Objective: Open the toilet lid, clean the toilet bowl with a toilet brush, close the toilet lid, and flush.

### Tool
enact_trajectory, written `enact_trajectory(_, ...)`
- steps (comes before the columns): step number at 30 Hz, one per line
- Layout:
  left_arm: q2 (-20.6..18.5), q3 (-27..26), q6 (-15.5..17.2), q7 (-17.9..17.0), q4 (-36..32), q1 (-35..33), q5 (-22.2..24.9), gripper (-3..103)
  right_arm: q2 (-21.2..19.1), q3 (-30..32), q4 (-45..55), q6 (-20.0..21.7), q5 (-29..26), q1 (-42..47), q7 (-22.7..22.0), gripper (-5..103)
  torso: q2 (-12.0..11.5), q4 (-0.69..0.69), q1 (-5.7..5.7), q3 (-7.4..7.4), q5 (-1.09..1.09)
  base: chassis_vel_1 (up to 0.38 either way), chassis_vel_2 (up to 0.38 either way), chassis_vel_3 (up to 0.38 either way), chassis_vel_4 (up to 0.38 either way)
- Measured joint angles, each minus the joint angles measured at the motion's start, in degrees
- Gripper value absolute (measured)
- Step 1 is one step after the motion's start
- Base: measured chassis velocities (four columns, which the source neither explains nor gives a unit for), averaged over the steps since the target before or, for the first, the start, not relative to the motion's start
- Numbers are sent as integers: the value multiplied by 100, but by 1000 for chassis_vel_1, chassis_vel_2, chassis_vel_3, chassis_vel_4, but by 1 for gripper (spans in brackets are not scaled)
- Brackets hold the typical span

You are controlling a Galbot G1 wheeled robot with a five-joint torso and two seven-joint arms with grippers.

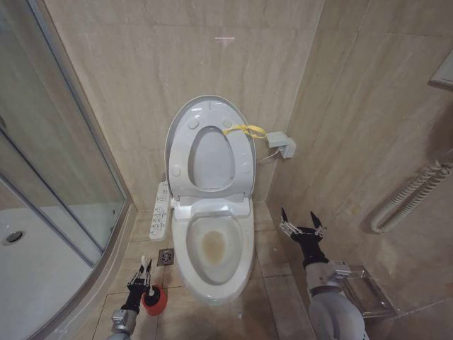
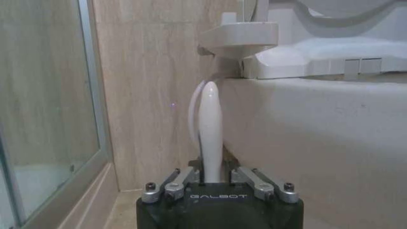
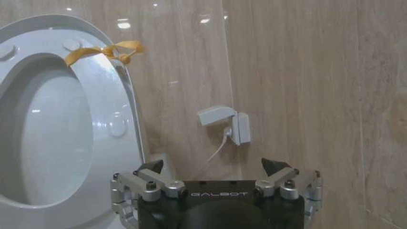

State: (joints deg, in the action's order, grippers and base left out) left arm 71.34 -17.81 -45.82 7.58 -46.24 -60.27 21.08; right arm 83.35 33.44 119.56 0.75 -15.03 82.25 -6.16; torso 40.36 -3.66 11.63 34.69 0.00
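In the left claw (image 2: 205,179), the toilet brush (image 2: 210,129) bristles hidden.

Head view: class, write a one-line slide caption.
Glossy white oval toilet lid raised, stained white ceramic bowl exposed; left pincer at the round red brush holder, right pincer open beside.

- The large oval toilet lid (image 1: 209,145) of glossy white plastic throws back the lamp's glare.
- The white ceramic toilet bowl (image 1: 212,249) looks smooth, a yellowish stain dulling its inside.
- The thin white brush handle (image 2: 210,136) between my left fingers (image 2: 186,180) is sleek plastic.
- My right gripper (image 3: 216,168) has a matt black body with bare silvery metal links.
- The beige stone-like wall tiles (image 1: 354,106) shine, polished.
- The shower screen (image 1: 49,142) is clear glass.
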Motion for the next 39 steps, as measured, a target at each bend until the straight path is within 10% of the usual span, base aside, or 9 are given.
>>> enact_trajectory(4, 1, -29, 43, -100, -250, -212, -27, 14, 0, 0, 0, 0, 0, 0, 0, 100, 0, -1, 0, 0, 0, 0, 0, 0, 0)
enact_trajectory(5, 2, -47, 51, -121, -329, -290, -38, 39, 0, 0, 0, 0, 0, 0, 0, 100, 0, -1, 0, 0, 0, 0, 0, 0, 0)
enact_trajectory(10, 4, -167, 75, -221, -676, -632, -136, 39, 0, 0, 0, 0, 0, 0, 0, 100, 0, -1, -1, 0, 0, 0, 0, 0, 0)
enact_trajectory(11, 4, -197, 77, -236, -754, -700, -157, 66, 0, 0, 0, 0, 0, 0, 0, 100, 0, 0, -1, 0, 1, 0, 0, 0, 0)
enact_trajectory(18, 10, -553, 65, -402, -1611, -1344, -481, 66, 0, 0, 0, 0, 0, 0, 0, 100, 1, 0, -1, 0, 0, 0, 0, 0, 0)
enact_trajectory(19, 11, -650, 31, -407, -1753, -1449, -563, 93, 0, 0, 0, 0, 0, 0, 0, 100, 1, 0, -1, 0, 1, 0, 0, 0, 0)
enact_trajectory(33, -1, -1455, 216, -553, -4197, -2687, -740, 100, 0, 0, 0, 0, 0, 0, 0, 100, 1, -1, -1, 0, 1, 0, 0, 0, 0)
enact_trajectory(39, -14, -1862, 826, -801, -6091, -3549, -708, 100, 0, 0, 0, 0, 0, 0, 1, 100, 1, -1, -1, 0, 0, 0, 0, 0, 0)
